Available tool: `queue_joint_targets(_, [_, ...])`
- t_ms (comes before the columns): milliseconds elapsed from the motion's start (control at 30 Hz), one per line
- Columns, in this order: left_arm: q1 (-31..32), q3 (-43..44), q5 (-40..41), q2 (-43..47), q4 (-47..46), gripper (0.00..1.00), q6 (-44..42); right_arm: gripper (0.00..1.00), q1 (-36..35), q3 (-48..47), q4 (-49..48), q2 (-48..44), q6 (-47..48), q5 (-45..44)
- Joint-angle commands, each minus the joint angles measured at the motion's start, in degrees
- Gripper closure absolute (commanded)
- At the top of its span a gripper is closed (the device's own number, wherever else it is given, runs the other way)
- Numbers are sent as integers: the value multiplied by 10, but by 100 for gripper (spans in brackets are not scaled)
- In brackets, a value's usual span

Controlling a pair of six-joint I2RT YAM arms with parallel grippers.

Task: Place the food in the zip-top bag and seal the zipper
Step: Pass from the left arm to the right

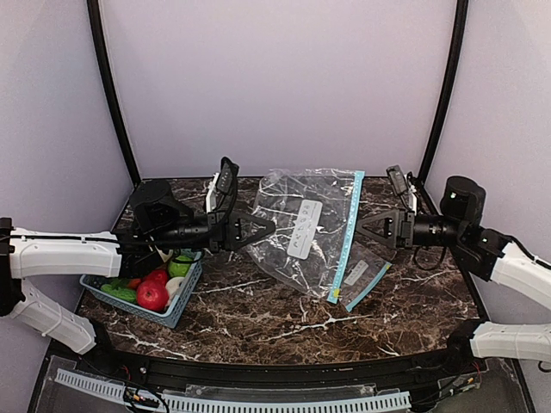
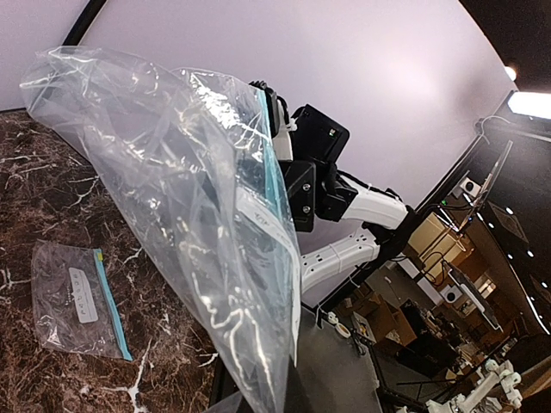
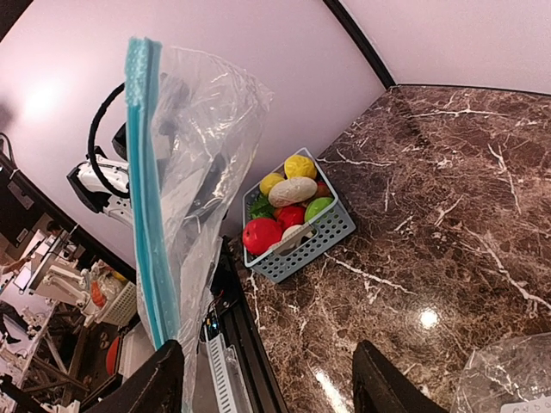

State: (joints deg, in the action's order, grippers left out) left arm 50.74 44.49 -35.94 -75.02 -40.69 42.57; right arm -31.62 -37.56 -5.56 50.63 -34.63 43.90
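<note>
Brown marble veined in white covers the desk (image 1: 413,301), shut in by pale lilac walls (image 1: 275,77) and two black poles (image 1: 110,95) that rise at the upper left and upper right of the overhead view. A teal lattice basket (image 1: 185,298) sits at the lower left, close under the left arm, and a second, smaller bag (image 1: 366,277) lies flat right of centre, just beside the lower end of the big bag's zipper in that view. A white slotted strip (image 1: 258,401) runs along the bottom edge. The widest bare marble is at the lower centre and lower right; the band behind the big bag, toward the back wall, is narrow. The zip-top bag (image 1: 301,228) is held up in the middle of the frame between the two arms. It is clear and crinkled, with a white label panel and a teal zipper strip (image 1: 349,232) down its right side. The left pincer (image 1: 269,228) is clamped tight on the bag's left edge. The right pincer (image 1: 362,231) stands with its jaws spread wide just beside the zipper. In its wrist view the strip runs down toward one finger (image 3: 159,383), and whether they touch I cannot tell. The food (image 1: 152,295) lies in the basket, glossy red, green, yellow and cream pieces piled together.
</note>
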Motion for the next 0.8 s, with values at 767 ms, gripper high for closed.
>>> queue_joint_targets(767, [-1,-20,-2,31,-31,99,5,39,-4,41,-36,-10,-17,-20])
